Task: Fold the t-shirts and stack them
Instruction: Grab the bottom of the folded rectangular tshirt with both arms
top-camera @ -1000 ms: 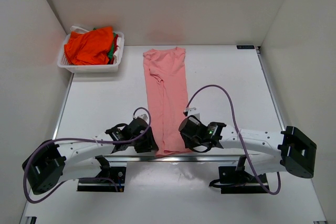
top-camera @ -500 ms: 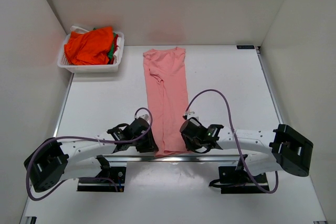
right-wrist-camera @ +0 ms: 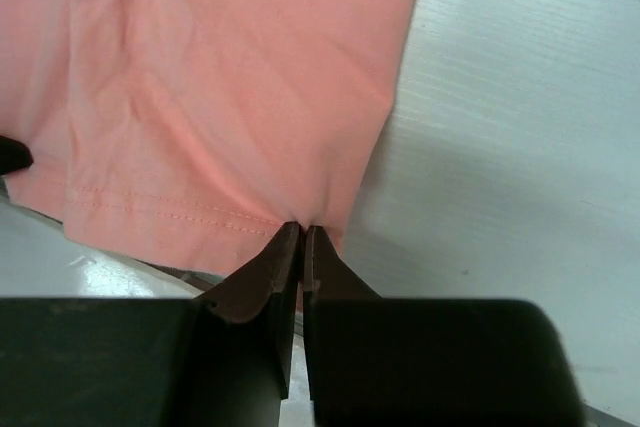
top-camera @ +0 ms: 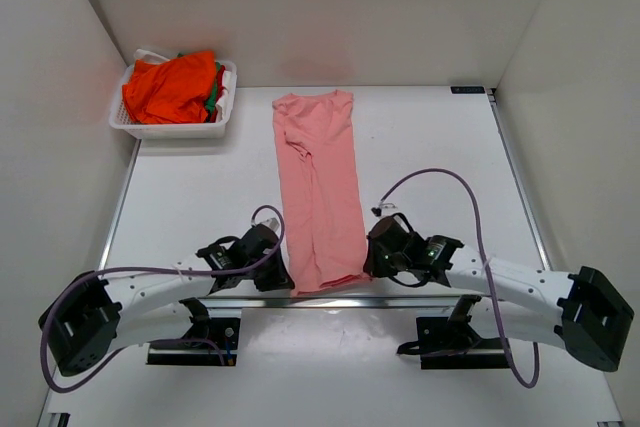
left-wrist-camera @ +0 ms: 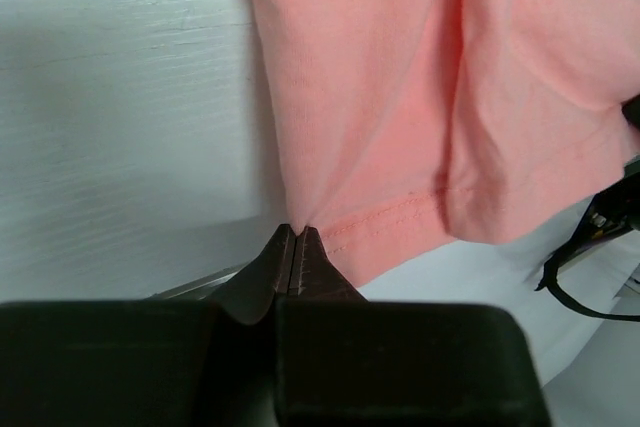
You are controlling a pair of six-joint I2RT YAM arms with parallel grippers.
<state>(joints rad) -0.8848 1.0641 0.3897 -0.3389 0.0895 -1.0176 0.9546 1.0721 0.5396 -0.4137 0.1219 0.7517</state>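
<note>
At the near edge of the counter (top-camera: 430,157), the left pincer (left-wrist-camera: 297,232) is clamped on the near left corner of the pink shirt (top-camera: 318,187), its tips pressed together over the cloth just beside the stitched hem. The right pincer (right-wrist-camera: 302,229) grips the near right corner of the same hem in the same way, jaws closed tight on the fabric. The two arms lie low and reach in from either side, so the hem is stretched between them and looks slightly wider there than the cloth beyond it.

From the hem the pink shirt runs straight away from the arms as a long narrow strip, flat on the counter about midway across. A lengthwise crease shows where one layer overlaps another. Its collar end lies at the far side, close to the back wall.

In the far left corner, well apart from the pink shirt, stands a white slotted basket (top-camera: 170,129). A crumpled orange shirt (top-camera: 170,87) fills it, with a bit of green cloth (top-camera: 212,97) showing at its right side.
</note>
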